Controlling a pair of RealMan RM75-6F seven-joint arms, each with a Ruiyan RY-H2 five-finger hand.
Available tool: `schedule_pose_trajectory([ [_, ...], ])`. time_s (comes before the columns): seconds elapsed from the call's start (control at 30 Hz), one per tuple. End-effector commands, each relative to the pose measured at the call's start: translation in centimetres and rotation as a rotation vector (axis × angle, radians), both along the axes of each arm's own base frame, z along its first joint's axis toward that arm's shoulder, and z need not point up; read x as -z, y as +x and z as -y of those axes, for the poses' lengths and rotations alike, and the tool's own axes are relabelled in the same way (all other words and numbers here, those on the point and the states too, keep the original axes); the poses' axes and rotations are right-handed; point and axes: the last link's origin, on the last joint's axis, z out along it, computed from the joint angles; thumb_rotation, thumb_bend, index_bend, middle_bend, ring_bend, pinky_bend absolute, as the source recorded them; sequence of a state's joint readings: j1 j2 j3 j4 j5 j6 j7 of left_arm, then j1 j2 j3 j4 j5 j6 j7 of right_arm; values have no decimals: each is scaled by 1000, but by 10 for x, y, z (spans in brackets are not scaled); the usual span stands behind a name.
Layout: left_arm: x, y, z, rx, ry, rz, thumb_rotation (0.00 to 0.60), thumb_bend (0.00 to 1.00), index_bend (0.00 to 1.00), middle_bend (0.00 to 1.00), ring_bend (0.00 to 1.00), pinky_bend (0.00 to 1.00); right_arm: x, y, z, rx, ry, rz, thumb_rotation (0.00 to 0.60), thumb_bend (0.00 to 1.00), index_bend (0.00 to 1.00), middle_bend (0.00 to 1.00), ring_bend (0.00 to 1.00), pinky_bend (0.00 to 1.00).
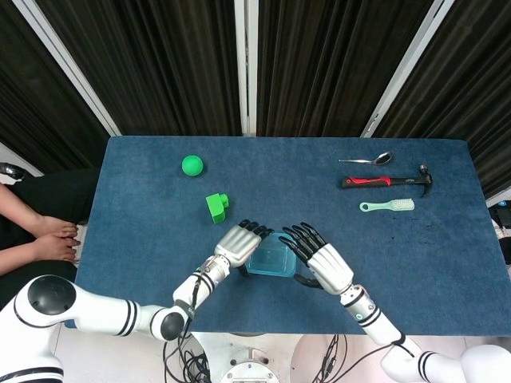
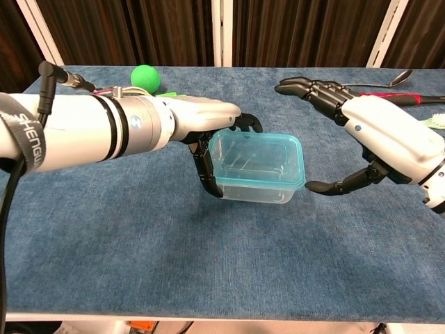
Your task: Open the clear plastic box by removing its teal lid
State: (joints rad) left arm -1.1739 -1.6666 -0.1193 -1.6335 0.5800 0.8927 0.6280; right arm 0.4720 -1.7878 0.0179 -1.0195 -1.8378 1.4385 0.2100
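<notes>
The clear plastic box (image 1: pixel 272 257) (image 2: pixel 256 182) sits near the table's front edge, with its teal lid (image 2: pixel 258 159) on it. My left hand (image 1: pixel 239 242) (image 2: pixel 203 118) grips the box's left end: fingers (image 2: pixel 245 122) curl over the lid's far-left corner and the thumb (image 2: pixel 206 170) presses the left wall. My right hand (image 1: pixel 324 261) (image 2: pixel 384 133) hovers open just right of the box, fingers spread above the table. Its thumb (image 2: pixel 337 186) points at the lid's right rim, just short of it.
A green ball (image 1: pixel 192 165) (image 2: pixel 144 74) and a green block (image 1: pixel 216 207) lie behind the left arm. A spoon (image 1: pixel 367 159), a red-handled hammer (image 1: pixel 386 181) and a pale brush (image 1: pixel 387 206) lie at the back right. A person's hands (image 1: pixel 40 239) rest beyond the table's left edge.
</notes>
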Motion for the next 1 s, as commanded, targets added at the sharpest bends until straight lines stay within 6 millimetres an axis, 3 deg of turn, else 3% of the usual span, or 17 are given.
schedule_pose_trajectory([
  [0.03, 0, 1, 0, 7, -1, 3, 600, 60, 112, 187, 95, 108, 4, 3, 2, -31, 1, -10, 600, 68, 0, 0, 0, 0],
  [1.0, 0, 2, 0, 13, -10, -4, 600, 60, 112, 187, 95, 108, 9, 3, 11, -69, 11, -26, 600, 68, 0, 0, 0, 0],
])
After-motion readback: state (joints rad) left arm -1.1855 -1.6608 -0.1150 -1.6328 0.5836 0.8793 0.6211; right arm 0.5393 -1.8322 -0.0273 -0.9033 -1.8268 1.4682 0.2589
